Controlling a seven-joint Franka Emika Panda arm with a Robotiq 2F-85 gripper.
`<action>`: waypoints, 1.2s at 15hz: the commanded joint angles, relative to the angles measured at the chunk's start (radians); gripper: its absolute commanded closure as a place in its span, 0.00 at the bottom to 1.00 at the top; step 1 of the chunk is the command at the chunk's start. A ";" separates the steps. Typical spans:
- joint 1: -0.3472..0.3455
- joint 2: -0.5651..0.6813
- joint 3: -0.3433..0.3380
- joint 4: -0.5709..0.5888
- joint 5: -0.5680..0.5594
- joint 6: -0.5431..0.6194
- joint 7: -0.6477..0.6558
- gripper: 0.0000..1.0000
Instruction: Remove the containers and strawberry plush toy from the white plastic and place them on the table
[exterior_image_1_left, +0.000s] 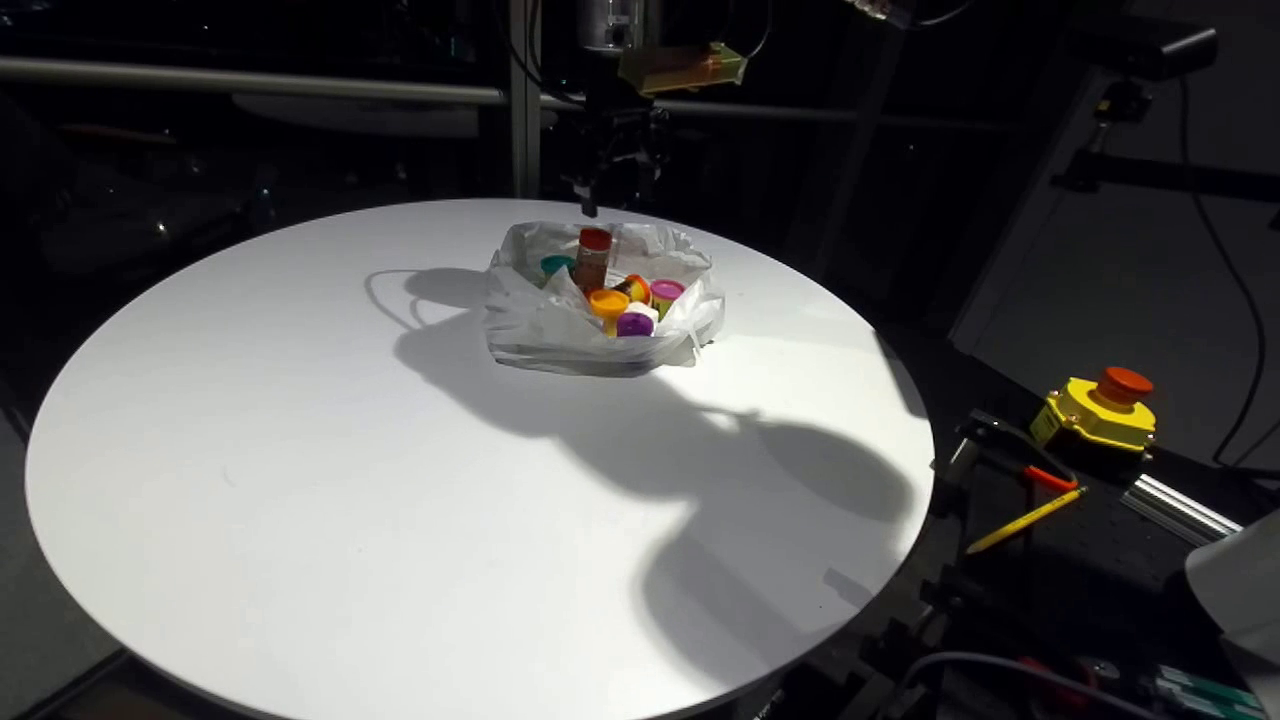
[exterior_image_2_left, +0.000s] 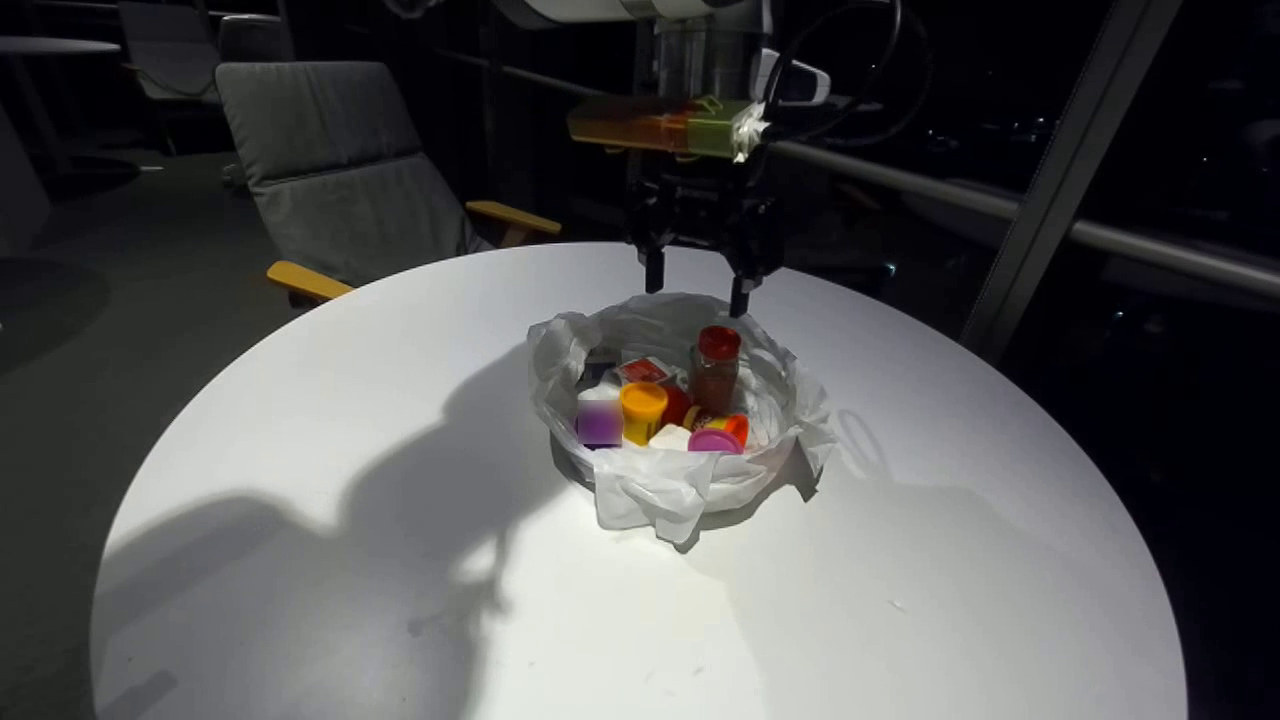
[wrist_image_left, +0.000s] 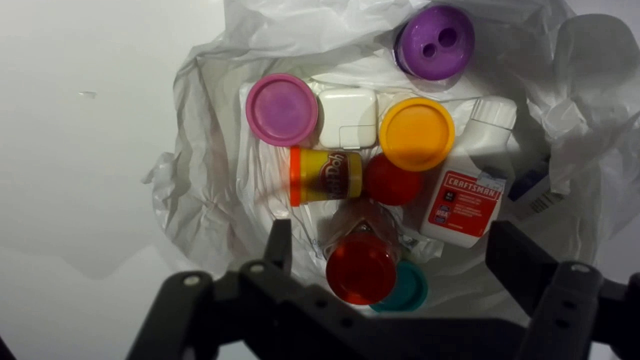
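The white plastic bag (exterior_image_1_left: 560, 340) (exterior_image_2_left: 650, 495) (wrist_image_left: 200, 185) lies open on the table, holding several containers. In the wrist view I see a red-lidded jar (wrist_image_left: 361, 270), a teal lid (wrist_image_left: 407, 290), a yellow Play-Doh tub lying down (wrist_image_left: 327, 176), an orange lid (wrist_image_left: 417, 134), a pink lid (wrist_image_left: 282, 110), a purple lid (wrist_image_left: 437, 42) and a white Craftsman bottle (wrist_image_left: 465, 200). A round red object (wrist_image_left: 392, 180) is partly under the orange lid; I cannot tell whether it is the strawberry plush. My gripper (exterior_image_1_left: 617, 195) (exterior_image_2_left: 697, 297) (wrist_image_left: 390, 237) is open and empty above the bag, near the jar.
The round white table (exterior_image_1_left: 300, 500) carries the bag near its middle. A white square dental floss container and a dark blue box (wrist_image_left: 532, 187) are also in the bag. A grey chair (exterior_image_2_left: 330, 170) stands behind. A yellow emergency button (exterior_image_1_left: 1100, 410) is beside the table.
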 joint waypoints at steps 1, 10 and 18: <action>-0.023 0.078 0.017 0.101 0.043 -0.019 -0.019 0.00; -0.034 0.206 0.006 0.240 0.056 -0.030 -0.010 0.00; -0.045 0.235 0.011 0.282 0.094 -0.043 0.012 0.73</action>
